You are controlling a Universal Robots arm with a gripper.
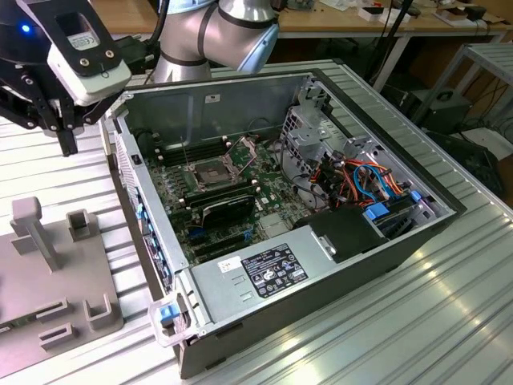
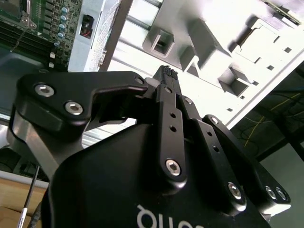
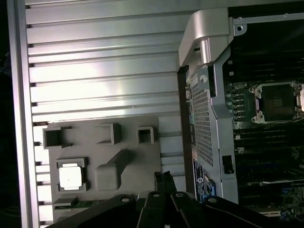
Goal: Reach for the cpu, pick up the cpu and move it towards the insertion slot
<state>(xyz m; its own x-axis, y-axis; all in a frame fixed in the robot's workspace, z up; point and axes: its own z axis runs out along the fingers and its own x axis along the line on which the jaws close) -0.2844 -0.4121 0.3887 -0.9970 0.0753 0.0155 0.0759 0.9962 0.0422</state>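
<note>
Well apart from the cpu [image 3: 71,175], the tool [image 3: 161,176] hangs pressed together.

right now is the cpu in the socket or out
Out: in the first wrist view the cpu sits on the grey fixture, and the insertion slot shows a bare dark centre.

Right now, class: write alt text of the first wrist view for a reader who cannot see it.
The cpu sits in a recess of a grey holder plate on a table, the shut gripper above the plate holding nothing. Beside it, an open computer case shows the empty insertion slot.
</note>
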